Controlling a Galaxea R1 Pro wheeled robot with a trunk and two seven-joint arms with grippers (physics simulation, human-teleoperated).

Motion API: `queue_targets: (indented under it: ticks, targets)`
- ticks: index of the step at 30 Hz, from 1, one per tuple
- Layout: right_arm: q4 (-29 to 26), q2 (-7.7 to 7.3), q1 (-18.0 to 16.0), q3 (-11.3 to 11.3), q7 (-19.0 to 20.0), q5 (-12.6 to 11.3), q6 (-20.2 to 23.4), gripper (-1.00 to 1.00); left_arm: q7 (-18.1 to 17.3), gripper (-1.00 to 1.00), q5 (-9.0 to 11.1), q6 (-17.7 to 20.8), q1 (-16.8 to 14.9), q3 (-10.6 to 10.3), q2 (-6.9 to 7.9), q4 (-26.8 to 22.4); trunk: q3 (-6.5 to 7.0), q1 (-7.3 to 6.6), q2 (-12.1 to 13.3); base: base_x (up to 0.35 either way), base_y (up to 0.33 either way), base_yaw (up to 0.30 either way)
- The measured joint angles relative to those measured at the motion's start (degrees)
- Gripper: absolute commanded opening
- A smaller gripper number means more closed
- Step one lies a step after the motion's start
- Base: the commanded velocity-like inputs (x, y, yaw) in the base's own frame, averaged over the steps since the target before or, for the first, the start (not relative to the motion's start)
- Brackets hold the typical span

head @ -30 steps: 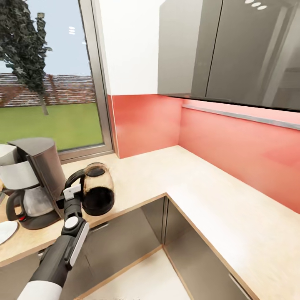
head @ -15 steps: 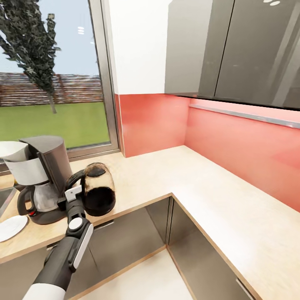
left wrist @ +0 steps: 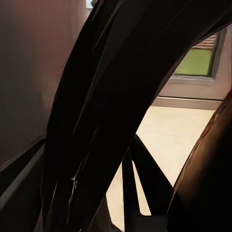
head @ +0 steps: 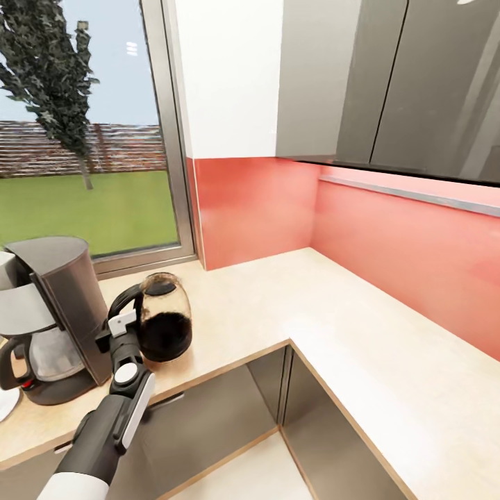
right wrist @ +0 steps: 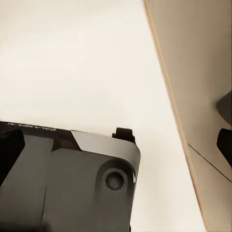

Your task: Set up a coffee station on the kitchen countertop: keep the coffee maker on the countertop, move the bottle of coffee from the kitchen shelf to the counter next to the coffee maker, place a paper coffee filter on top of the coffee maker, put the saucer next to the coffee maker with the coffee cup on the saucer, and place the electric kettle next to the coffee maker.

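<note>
The electric kettle [head: 165, 325] is held upright over the kitchen countertop [head: 333, 326], close to the right of the black coffee maker [head: 59, 305]. My left gripper [head: 119, 328] is at the kettle's black handle [left wrist: 111, 96], shut around it; that handle looms very close in the left wrist view. A sliver of the white saucer [head: 3, 403] lies on the counter at the picture's left edge, in front of the coffee maker. My right gripper [right wrist: 226, 123] hangs low beside a cabinet front, with a gap between its fingertips and nothing in it. The bottle of coffee and coffee cup are out of view; an edge of the paper coffee filter shows on top of the coffee maker.
The worktop turns a corner and runs along the red backsplash [head: 389, 236] to the right. Grey wall cabinets [head: 389, 83] hang above it. A window [head: 83, 139] is behind the coffee maker. Glossy grey base cabinets [head: 208, 410] and pale floor [right wrist: 72, 63] lie below, by my own base [right wrist: 67, 188].
The head view has shifted, so the saucer slid toward the left edge. The kettle stays beside the coffee maker with my left gripper at its handle.
</note>
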Motion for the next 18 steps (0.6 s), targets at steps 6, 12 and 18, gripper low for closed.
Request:
queue_targets:
  ticks: [6, 12, 18]
  targets:
    - [0.0, 0.00, 0.0, 0.0, 0.0, 0.0, 0.0, 1.00, 0.3, -1.00, -0.3, -2.6, 0.0, 0.1, 0.00, 0.3, 0.00, 0.00, 0.0, 0.045, 0.004, 0.000]
    - [0.0, 0.00, 0.0, 0.0, 0.0, 0.0, 0.0, 1.00, 0.3, -1.00, 0.0, -4.1, 0.0, 0.1, 0.08, 1.3, 0.00, 0.01, 0.0, 0.108, 0.000, 0.000]
    - [0.0, 0.00, 0.0, 0.0, 0.0, 0.0, 0.0, 1.00, 0.4, -1.00, 0.0, -4.2, 0.0, 0.2, 0.08, 2.0, 0.00, 0.01, 0.0, 0.004, 0.000, 0.000]
